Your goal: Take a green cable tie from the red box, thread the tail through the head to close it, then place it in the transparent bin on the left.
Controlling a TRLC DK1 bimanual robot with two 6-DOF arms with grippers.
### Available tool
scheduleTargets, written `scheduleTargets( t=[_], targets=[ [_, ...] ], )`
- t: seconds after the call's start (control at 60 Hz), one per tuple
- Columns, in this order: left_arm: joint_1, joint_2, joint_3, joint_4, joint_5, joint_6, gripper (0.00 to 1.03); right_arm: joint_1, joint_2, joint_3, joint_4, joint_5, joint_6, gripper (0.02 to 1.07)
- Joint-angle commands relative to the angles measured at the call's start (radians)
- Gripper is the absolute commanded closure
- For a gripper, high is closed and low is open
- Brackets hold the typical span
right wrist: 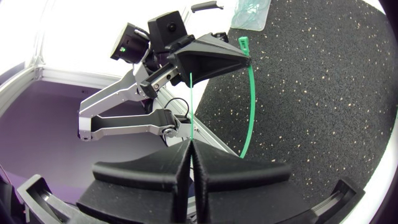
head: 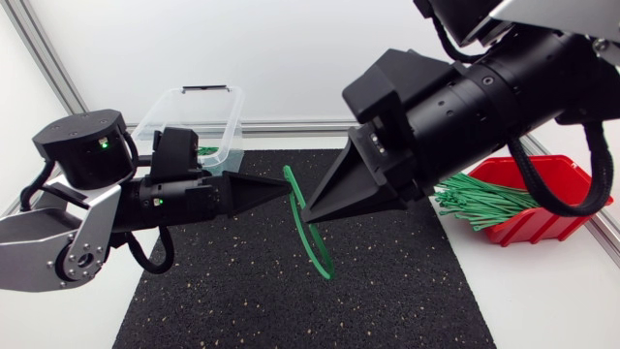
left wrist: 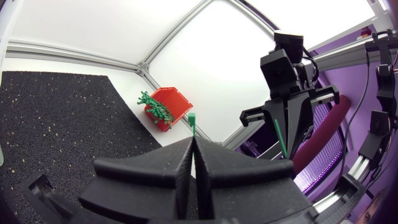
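A green cable tie is bent into a loop above the black mat, between my two grippers. My left gripper is shut on its head end, and the head sticks up past the closed fingertips. Facing it from the right, my right gripper is shut on the tail, which rises as a thin strip from its tips. In the right wrist view the tie arcs from my left gripper down beside my right gripper. The red box holds several green ties. The transparent bin stands at the back left.
The transparent bin holds some green ties. The red box sits off the mat's right edge on the white table. Both arms hang high over the middle of the mat.
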Motion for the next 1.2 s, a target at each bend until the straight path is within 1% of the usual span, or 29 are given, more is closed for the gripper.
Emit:
scheduleTargets(
  t=[0.0,0.117,0.35,0.533,0.767,0.917,1.017,1.183],
  targets=[
    [-0.008,0.015,-0.012,0.02,-0.002,-0.026,1.0,0.001,0.007,0.017,-0.014,-0.006,0.076,1.02],
    [-0.008,0.017,0.011,0.02,-0.002,-0.043,1.0,0.008,-0.001,0.034,-0.017,-0.004,0.13,1.02],
    [-0.003,0.012,0.077,0.032,-0.011,-0.072,1.0,0.008,0.021,0.113,-0.072,-0.001,0.21,1.02],
    [0.001,0.015,0.11,0.05,-0.023,-0.084,1.0,0.011,0.042,0.144,-0.077,-0.001,0.257,1.02],
    [0.005,0.032,0.121,0.101,-0.031,-0.08,1.0,-0.027,0.082,0.155,-0.102,-0.068,0.305,1.02],
    [0.0,0.032,0.11,0.126,-0.051,-0.063,1.0,-0.035,0.096,0.166,-0.108,-0.082,0.318,1.02],
    [-0.002,0.032,0.098,0.152,-0.059,-0.049,1.0,-0.058,0.099,0.175,-0.105,-0.108,0.334,1.02],
    [-0.031,0.031,0.064,0.204,-0.086,-0.006,1.0,-0.079,0.101,0.178,-0.095,-0.124,0.343,1.02]
  ],
)
